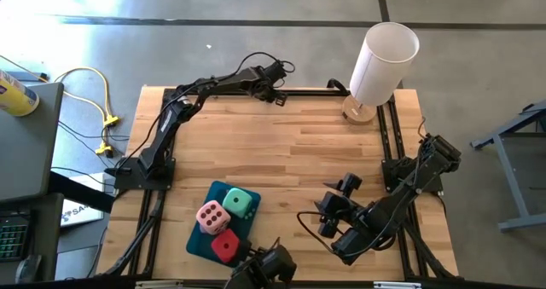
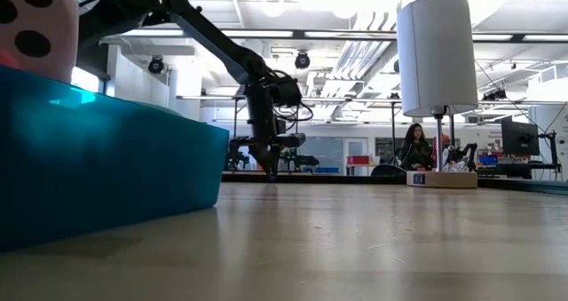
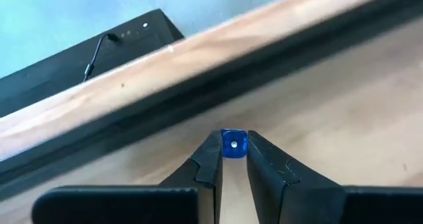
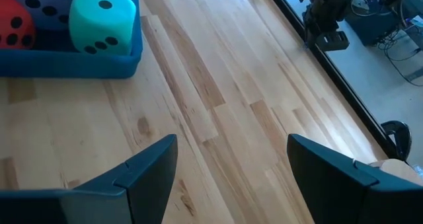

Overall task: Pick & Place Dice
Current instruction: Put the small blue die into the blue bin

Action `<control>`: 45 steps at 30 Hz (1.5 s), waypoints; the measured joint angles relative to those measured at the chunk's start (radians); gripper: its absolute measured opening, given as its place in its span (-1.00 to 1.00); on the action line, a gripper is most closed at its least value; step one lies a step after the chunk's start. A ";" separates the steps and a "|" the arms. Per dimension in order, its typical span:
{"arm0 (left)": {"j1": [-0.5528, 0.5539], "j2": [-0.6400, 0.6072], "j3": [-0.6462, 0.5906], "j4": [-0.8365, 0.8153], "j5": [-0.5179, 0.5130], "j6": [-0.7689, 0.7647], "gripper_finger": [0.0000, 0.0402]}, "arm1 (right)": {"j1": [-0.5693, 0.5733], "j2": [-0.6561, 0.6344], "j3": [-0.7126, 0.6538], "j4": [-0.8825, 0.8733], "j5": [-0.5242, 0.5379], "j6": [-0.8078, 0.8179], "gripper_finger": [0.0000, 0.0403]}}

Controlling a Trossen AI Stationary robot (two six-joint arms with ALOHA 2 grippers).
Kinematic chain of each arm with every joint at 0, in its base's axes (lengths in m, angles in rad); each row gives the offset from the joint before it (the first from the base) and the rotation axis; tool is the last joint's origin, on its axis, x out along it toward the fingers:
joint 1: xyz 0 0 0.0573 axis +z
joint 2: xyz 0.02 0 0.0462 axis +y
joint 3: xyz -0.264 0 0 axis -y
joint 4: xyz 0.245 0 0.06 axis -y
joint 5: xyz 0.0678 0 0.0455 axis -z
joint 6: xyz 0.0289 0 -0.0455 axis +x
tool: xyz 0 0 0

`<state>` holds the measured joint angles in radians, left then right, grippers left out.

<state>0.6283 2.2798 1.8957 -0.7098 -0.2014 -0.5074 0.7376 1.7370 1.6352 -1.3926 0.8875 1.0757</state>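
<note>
Four large soft dice sit in the flat teal tray (image 1: 203, 242) near the table's near edge: pale pink (image 1: 211, 216), mint green (image 1: 241, 203), red and, under the pink one, lilac purple. My left gripper (image 1: 275, 91) reaches to the table's far edge and is shut on a tiny blue die (image 3: 233, 145). In the low view it points down (image 2: 271, 166) close above the tabletop. My right gripper (image 1: 333, 200) hovers open over bare wood right of the tray, and its wrist view shows the green die (image 4: 102, 19) and the red die (image 4: 13, 26). My left gripper pinches the small blue die (image 3: 233, 145) between its two fingertips (image 3: 210, 155), one on each opposite face, coming from above and pointing down. A white pip faces the wrist camera. I cannot tell whether the die rests on the table or is lifted.
A tall white cylinder on a round wooden base (image 1: 384, 60) stands at the far right corner. A black rail (image 3: 198, 92) runs along the far edge right by the left gripper. Bare wood (image 1: 290, 153) lies mid-table. A person (image 2: 414, 146) shows far behind the table.
</note>
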 joint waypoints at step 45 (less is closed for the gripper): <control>-0.533 -0.552 -0.001 -0.731 -0.139 0.022 -0.79 | 0.030 0.000 0.000 0.235 -0.052 -0.210 0.38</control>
<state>0.0948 1.7280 1.8946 -1.4403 -0.3408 -0.4858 0.7677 1.7370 1.6348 -1.1578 0.8354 0.8661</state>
